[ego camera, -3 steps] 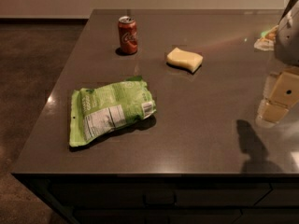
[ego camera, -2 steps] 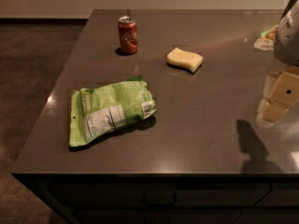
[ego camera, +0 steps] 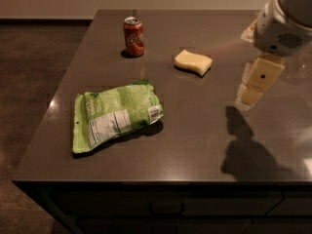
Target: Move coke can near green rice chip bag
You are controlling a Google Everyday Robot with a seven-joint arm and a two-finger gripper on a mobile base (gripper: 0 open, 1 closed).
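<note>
The coke can (ego camera: 133, 36) stands upright at the far left of the dark table, red with white script and a silver top. The green rice chip bag (ego camera: 116, 116) lies flat near the table's front left, label side up, well in front of the can. My gripper (ego camera: 254, 83) hangs above the right side of the table, right of the sponge, far from both the can and the bag. It holds nothing that I can see.
A pale yellow sponge (ego camera: 193, 62) lies between the can and the gripper. The dark table (ego camera: 195, 130) has its left edge beside the bag and its front edge below it. The arm's shadow (ego camera: 246, 150) falls on the right front.
The gripper and arm have moved left and a little farther back over the table, towards the sponge. The can, bag and sponge have not moved.
</note>
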